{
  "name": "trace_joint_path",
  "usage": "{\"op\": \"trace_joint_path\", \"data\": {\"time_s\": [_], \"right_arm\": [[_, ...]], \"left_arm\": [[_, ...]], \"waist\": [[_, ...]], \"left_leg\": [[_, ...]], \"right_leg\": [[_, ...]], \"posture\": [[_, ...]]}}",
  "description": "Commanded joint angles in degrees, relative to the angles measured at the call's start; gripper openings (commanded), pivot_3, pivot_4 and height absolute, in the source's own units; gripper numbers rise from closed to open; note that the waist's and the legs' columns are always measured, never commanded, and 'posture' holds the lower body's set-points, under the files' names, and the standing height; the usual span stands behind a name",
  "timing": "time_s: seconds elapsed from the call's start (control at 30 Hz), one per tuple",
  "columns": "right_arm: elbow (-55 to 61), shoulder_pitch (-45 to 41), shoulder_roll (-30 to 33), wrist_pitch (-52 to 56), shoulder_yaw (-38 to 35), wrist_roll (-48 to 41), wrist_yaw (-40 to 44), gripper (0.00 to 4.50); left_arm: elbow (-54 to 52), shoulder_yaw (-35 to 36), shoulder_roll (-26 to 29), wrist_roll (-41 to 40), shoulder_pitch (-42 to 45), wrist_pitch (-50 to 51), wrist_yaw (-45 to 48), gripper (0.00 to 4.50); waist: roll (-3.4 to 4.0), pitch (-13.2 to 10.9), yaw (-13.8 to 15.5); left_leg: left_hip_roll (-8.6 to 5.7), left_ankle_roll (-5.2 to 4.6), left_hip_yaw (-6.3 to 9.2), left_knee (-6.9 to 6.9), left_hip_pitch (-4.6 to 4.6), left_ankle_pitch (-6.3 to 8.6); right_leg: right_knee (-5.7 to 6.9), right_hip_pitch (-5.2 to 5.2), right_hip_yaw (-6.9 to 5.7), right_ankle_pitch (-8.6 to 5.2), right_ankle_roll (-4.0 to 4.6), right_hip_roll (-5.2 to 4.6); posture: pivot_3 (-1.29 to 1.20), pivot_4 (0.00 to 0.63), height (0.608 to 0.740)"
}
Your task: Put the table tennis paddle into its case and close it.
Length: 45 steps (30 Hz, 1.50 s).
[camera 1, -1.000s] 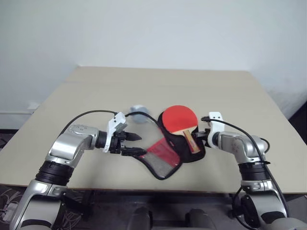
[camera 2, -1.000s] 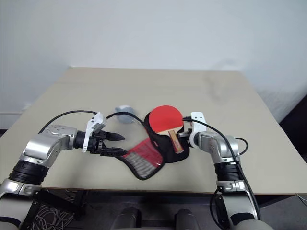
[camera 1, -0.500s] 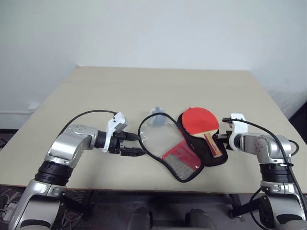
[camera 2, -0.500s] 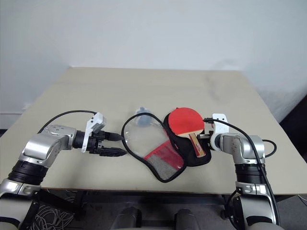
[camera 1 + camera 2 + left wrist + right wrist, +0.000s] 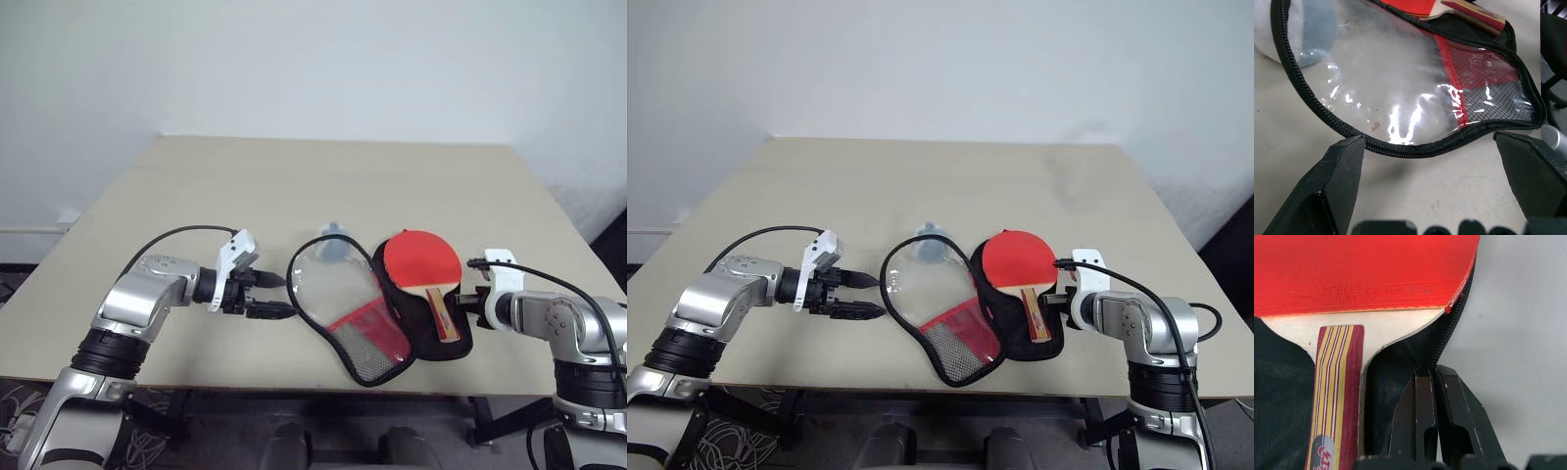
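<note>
On the beige table (image 5: 294, 176) the case (image 5: 377, 308) lies unzipped and spread flat, its black back half toward three o'clock and its front flap folded out toward nine o'clock, showing a clear window, a red band and a strip of mesh inside black zip edging. The paddle (image 5: 426, 269) rests on the black half, red face toward twelve o'clock and handle toward six o'clock. In the right wrist view small pale lettering and a round logo run along the lower edge of the red rubber, too fine to read, and the striped handle carries a silver and red badge with marks that also cannot be made out. The right gripper (image 5: 1432, 382) has its two black fingers pressed together, pinching the zip edge of the case just beside the handle. The left gripper (image 5: 279, 296) hovers at nine o'clock of the flap with its fingers spread wide, holding nothing, just off the zip edging. A pale grey-blue lump (image 5: 333, 243) sits at twelve o'clock of the flap, partly beneath the clear window.
</note>
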<state>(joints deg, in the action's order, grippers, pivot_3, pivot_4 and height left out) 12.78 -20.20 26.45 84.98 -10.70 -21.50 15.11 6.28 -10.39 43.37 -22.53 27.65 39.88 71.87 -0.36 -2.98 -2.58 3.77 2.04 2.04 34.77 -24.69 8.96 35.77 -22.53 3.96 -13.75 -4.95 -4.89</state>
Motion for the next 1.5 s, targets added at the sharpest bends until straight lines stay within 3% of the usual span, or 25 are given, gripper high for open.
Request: {"op": "trace_joint_path", "data": {"time_s": [0.03,0.17,0.5,0.53,0.67,0.9,1.23,1.33,1.5], "right_arm": [[1.5,1.4,2.1,0.7,1.0,0.6,0.1,0.02],[1.6,1.3,4.6,0.5,2.2,1.0,0.4,0.92],[1.4,-5.0,7.6,0.5,-2.8,-0.9,2.6,4.39],[2.1,-6.0,7.2,0.8,-3.1,-1.4,3.0,4.46],[5.5,-8.0,4.5,3.4,-2.3,-3.5,3.9,4.46],[9.2,-3.6,0.3,2.6,4.8,-3.9,3.8,4.46],[8.4,1.1,2.4,-1.9,8.1,-3.0,4.6,4.46],[8.5,0.9,1.5,-2.2,8.5,-3.2,4.5,3.89],[10.3,1.5,1.8,-1.6,9.0,-4.6,5.9,2.12]], "left_arm": [[-0.1,0.2,-0.2,0.3,2.0,-0.8,0.6,4.5],[0.4,0.0,-0.4,0.7,2.4,-1.0,1.0,4.5],[1.0,0.2,-0.6,1.5,2.9,-1.1,1.8,4.5],[1.1,0.2,-0.6,1.5,3.0,-1.1,1.8,4.5],[1.1,0.0,-0.7,1.7,3.2,-1.1,2.1,4.5],[1.3,-0.2,-1.3,1.9,3.6,-1.0,2.0,4.5],[0.8,0.2,-1.5,1.8,3.4,-0.2,1.7,4.5],[0.8,0.0,-1.5,1.8,3.3,-0.2,1.7,4.5],[1.1,0.0,-1.6,1.9,3.4,-0.2,1.6,4.5]], "waist": [[-0.01,0.0,0.0],[-0.01,0.0,0.0],[0.03,0.0,-0.3],[0.02,0.0,-0.3],[0.02,0.0,-0.4],[-0.02,0.0,-0.2],[-0.01,0.0,-0.3],[-0.01,0.0,-0.3],[-0.01,0.0,-0.3]], "left_leg": [[0.0,0.0,0.0,0.0,0.0,0.0],[0.0,0.01,-0.01,0.01,0.0,0.0],[0.0,0.0,-0.02,0.05,0.0,0.0],[0.0,0.0,-0.02,0.05,0.0,0.0],[0.01,0.0,0.0,0.03,0.02,0.0],[0.0,0.0,0.0,0.03,-0.03,0.0],[0.01,0.01,-0.01,0.05,-0.01,0.01],[0.01,0.01,-0.01,0.05,-0.01,0.01],[0.01,0.01,-0.01,0.04,-0.01,0.01]], "right_leg": [[0.0,0.0,0.0,0.0,0.0,0.0],[-0.03,0.01,0.0,0.0,0.0,-0.01],[-0.01,-0.02,0.02,0.0,0.0,-0.02],[0.0,-0.03,0.02,0.01,0.0,-0.01],[0.05,-0.08,0.01,0.01,0.0,0.01],[0.0,-0.06,0.02,0.01,0.0,0.0],[0.04,-0.08,0.01,0.01,0.0,0.0],[0.04,-0.07,0.0,0.01,0.0,0.0],[0.04,-0.07,0.01,0.01,0.0,0.0]], "posture": [[0.0,0.0,0.74],[0.0,0.0,0.74],[0.0,0.0,0.74],[0.0,0.0,0.74],[0.0,0.0,0.74],[0.0,0.0,0.74],[0.0,0.0,0.74],[0.0,0.0,0.74],[0.0,0.0,0.74]]}}
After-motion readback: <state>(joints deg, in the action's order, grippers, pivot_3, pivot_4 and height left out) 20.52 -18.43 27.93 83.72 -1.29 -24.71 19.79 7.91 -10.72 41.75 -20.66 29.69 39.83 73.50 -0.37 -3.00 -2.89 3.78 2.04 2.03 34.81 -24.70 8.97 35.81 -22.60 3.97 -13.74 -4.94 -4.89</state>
